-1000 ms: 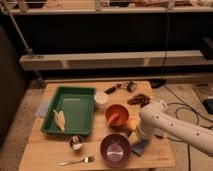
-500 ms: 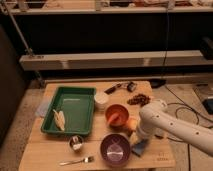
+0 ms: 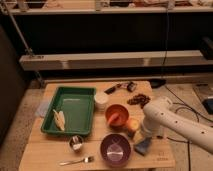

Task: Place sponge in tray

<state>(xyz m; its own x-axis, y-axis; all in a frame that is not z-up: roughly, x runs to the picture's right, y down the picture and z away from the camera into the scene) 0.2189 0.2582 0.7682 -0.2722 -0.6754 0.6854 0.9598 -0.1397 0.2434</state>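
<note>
Blue sponge (image 3: 144, 147) sits near the wooden table's (image 3: 50, 150) front-right edge, just beside the purple bowl (image 3: 115, 150), with your gripper (image 3: 145, 139) right at it; open or clamped, you can't tell. Green tray (image 3: 77, 107) lies well apart at left, its floor mostly bare

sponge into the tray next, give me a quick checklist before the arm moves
1. Sponge located, flat on the table at front right, beside the purple bowl: ok.
2. Gripper down at the sponge: ok.
3. Secure hold on the sponge: cannot tell, the arm hides the contact.
4. Room in the tray: ok, bare floor right of the pale item.
5. Low straight path to the tray: not ok, the purple bowl and orange bowl lie between; lift over them.
</note>
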